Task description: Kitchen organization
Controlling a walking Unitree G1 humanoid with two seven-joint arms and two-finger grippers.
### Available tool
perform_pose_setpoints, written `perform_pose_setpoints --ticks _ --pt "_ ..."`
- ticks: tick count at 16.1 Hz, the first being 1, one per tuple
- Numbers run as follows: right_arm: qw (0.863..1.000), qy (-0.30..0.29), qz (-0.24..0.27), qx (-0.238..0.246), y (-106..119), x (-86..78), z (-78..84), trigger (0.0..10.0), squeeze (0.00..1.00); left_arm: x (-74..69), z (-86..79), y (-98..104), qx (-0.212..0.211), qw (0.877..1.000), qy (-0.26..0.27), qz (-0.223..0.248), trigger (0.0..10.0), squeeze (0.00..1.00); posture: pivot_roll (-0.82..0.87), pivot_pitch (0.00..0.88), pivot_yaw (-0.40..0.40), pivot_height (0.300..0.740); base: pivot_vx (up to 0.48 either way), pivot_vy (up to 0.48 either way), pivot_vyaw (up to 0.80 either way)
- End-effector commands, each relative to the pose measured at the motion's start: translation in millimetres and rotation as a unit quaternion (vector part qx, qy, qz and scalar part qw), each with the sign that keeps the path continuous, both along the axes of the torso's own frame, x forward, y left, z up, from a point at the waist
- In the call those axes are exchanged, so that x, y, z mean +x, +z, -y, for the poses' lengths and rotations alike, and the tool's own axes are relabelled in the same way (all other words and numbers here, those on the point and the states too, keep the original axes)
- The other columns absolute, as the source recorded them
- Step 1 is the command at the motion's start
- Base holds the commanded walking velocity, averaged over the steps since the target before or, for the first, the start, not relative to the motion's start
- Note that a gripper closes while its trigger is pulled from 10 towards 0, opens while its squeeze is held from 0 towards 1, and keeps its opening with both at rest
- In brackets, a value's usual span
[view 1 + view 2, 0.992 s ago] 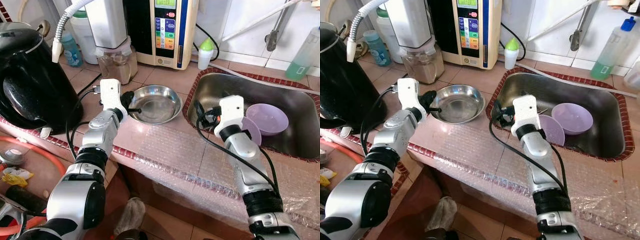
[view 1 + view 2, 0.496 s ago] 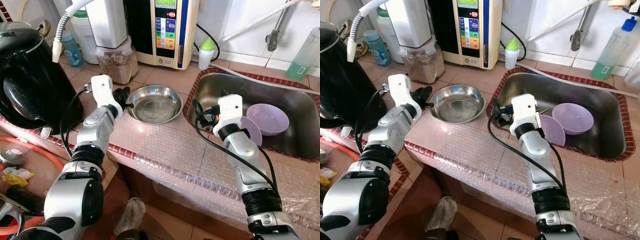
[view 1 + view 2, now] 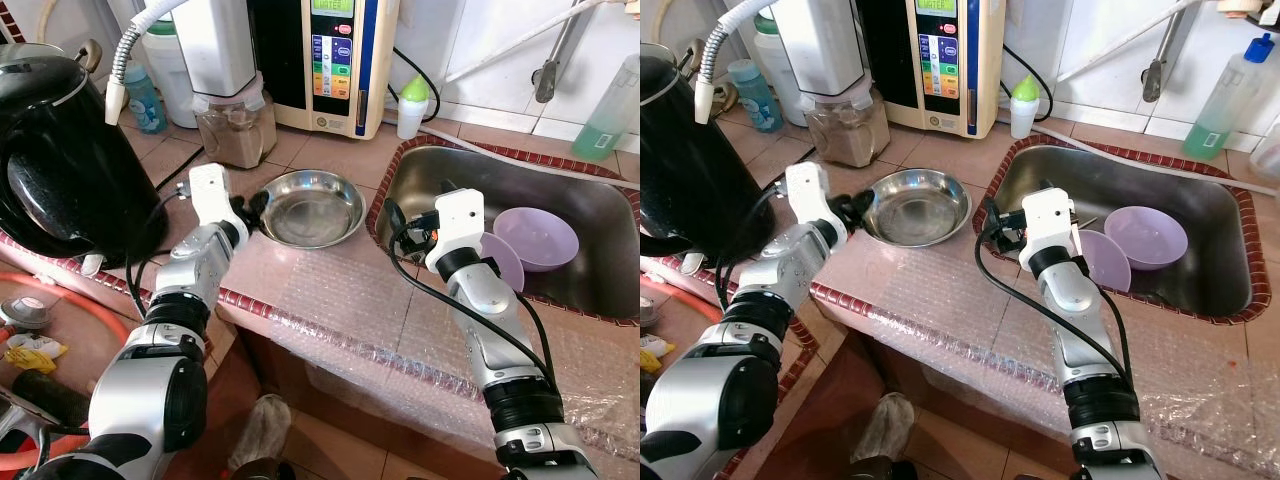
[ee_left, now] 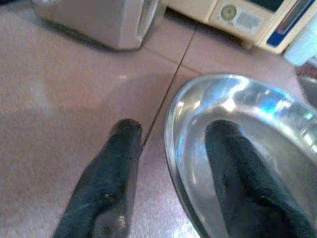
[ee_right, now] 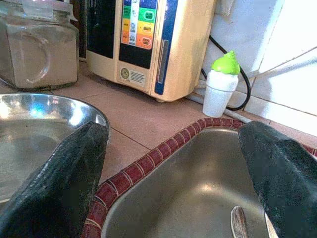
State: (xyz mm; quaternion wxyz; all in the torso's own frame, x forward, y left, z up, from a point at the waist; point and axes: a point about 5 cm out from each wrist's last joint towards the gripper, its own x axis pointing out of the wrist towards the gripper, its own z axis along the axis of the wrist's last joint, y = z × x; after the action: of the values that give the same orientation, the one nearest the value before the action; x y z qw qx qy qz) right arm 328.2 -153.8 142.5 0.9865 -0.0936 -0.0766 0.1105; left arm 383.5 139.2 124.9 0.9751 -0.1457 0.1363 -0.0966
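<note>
Steel bowl [image 3: 311, 207] on the tiled tabletop [image 3: 330, 150], its left rim close to the left gripper [image 4: 171, 144].

The left gripper is spread open: one finger [image 4: 237, 168] is above the bowl's left rim, the other outside over the tile, with tile showing between them and the rim not pinched. Just beyond that gripper stand a clear jar of brown powder [image 3: 234, 126] and a cream water appliance [image 3: 335, 60], with a black kettle [image 3: 55, 160] off to its outer side. The right gripper [image 5: 178, 163] hovers wide open over the red-edged corner of the sink [image 3: 560, 290], the bowl lying beside its left finger. Past it in the sink sit two purple bowls [image 3: 535, 238], one leaning against the other, and a small green-capped bottle [image 5: 220, 83] stands on the tabletop ahead of it.
</note>
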Motion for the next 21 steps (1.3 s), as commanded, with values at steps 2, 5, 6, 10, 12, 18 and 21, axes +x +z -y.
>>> perform_pose_setpoints --ticks 2,5,6,10,12,18,21 --pt "1.0 0.001 0.003 -0.001 2.1 -0.1 -2.8 10.0 0.0 1.1 7.4 -0.7 0.003 1.0 -0.013 -0.017 10.0 1.0 -0.09 0.0 0.089 0.74 0.0 0.0 0.0" --pt "1.0 0.002 0.002 -0.001 1.5 0.0 -4.3 10.0 0.0 -1.1 18.5 -7.3 0.008 0.999 -0.039 -0.037 10.0 0.03 -0.09 0.0 0.086 0.74 0.0 0.0 0.0" --pt "1.0 0.003 0.002 -0.001 1.3 0.2 -5.1 10.0 0.0 -1.6 18.7 -10.3 0.008 0.998 -0.033 -0.045 2.3 0.0 -0.09 0.0 0.086 0.74 0.0 0.0 0.0" --pt "1.0 0.0 0.005 -0.003 4.1 2.9 -4.7 10.0 0.0 -2.3 12.9 -15.2 0.015 0.997 -0.02 -0.067 0.0 0.0 -0.09 0.0 0.088 0.74 0.0 0.0 0.0" --pt "1.0 0.001 0.004 -0.003 3.6 2.9 -5.2 10.0 0.0 -1.7 9.7 -14.6 0.017 0.997 -0.014 -0.067 0.0 0.0 -0.08 0.0 0.084 0.74 0.0 0.0 0.0" --pt "1.0 0.007 0.007 -0.002 6.9 9.3 -9.8 10.0 0.0 -1.5 4.8 -14.5 -0.009 0.998 -0.001 -0.068 0.0 0.0 -0.07 0.0 0.077 0.74 0.0 0.0 0.0" --pt "1.0 0.007 0.01 0.002 7.4 9.0 -10.5 10.0 0.0 1.1 1.6 -8.3 -0.031 0.998 0.016 -0.047 0.0 0.0 -0.06 0.0 0.083 0.74 0.0 0.0 0.0"
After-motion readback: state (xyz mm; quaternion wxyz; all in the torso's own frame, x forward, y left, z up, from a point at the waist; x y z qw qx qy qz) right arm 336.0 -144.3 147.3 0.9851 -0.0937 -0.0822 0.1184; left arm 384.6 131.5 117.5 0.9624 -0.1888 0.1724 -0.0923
